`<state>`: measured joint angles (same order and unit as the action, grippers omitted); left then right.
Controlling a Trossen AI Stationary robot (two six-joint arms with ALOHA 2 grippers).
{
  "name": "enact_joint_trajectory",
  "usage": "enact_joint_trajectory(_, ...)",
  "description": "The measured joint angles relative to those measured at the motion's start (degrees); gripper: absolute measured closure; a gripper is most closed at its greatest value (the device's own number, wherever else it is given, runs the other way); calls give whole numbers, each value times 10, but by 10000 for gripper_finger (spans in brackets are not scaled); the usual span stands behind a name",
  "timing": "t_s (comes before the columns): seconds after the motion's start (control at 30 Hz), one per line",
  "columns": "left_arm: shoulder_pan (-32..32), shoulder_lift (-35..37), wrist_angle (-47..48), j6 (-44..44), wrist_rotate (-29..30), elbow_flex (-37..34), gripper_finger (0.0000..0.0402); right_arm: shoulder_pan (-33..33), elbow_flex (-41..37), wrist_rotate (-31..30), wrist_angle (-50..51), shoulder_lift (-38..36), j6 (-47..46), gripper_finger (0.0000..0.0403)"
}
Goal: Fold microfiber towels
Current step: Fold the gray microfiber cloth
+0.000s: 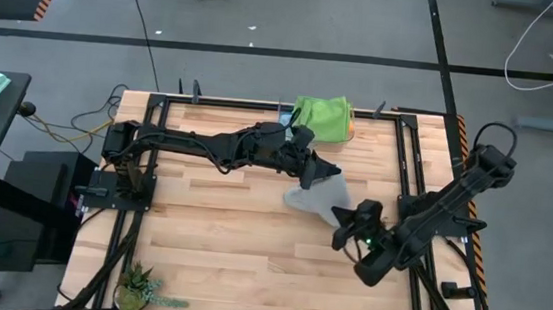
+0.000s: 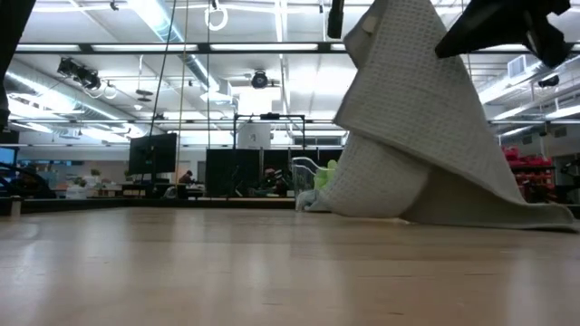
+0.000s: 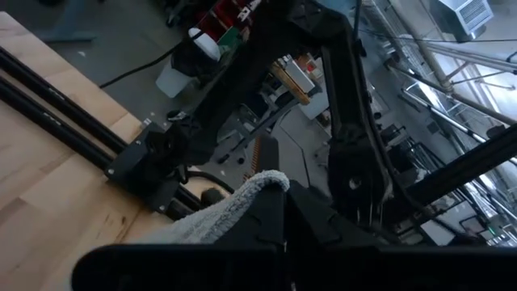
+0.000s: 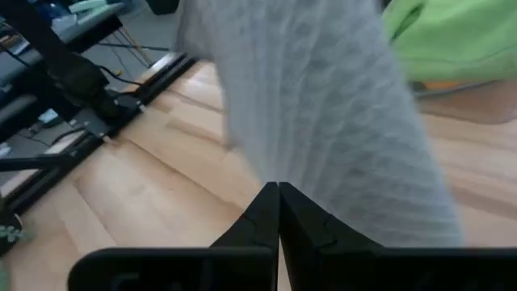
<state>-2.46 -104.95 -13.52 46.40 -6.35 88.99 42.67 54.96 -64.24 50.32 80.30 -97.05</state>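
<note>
Pinching the grey towel (image 1: 321,194), the left gripper (image 1: 327,170) lifts it off the table (image 1: 219,240). A green towel (image 1: 322,117) lies folded at the far edge

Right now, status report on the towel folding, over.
Right gripper empty, left gripper shut on the light grey microfiber towel, lifted mid-table. Folded green towel waits at far edge. Nothing in the way.

Light grey towel (image 1: 321,193) with a fine waffle weave, draped over pale blond wood-plank surface (image 1: 229,241). Behind it, a bright green towel (image 1: 322,116) with an orange edge peeking underneath. Both arms matte black, fingers (image 4: 266,214) black too.
</note>
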Motion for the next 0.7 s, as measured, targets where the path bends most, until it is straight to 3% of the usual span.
enact_joint_trajectory(0.17, -2, 0, 0, 11, -1, 0, 395, -5, 0, 5, -59, 27, 61, 386)
enact_joint_trajectory(0.33, -6, 0, 0, 14, -1, 0, 395, -9, 0, 32, -17, 21, 70, 384)
enact_joint_trajectory(0.6, -6, 0, 0, 11, -1, 0, 395, -40, 0, 52, 129, 4, -21, 396)
enact_joint_trajectory(0.7, -6, 0, 0, 10, 0, 0, 395, -52, 1, 46, 112, 4, -46, 396)
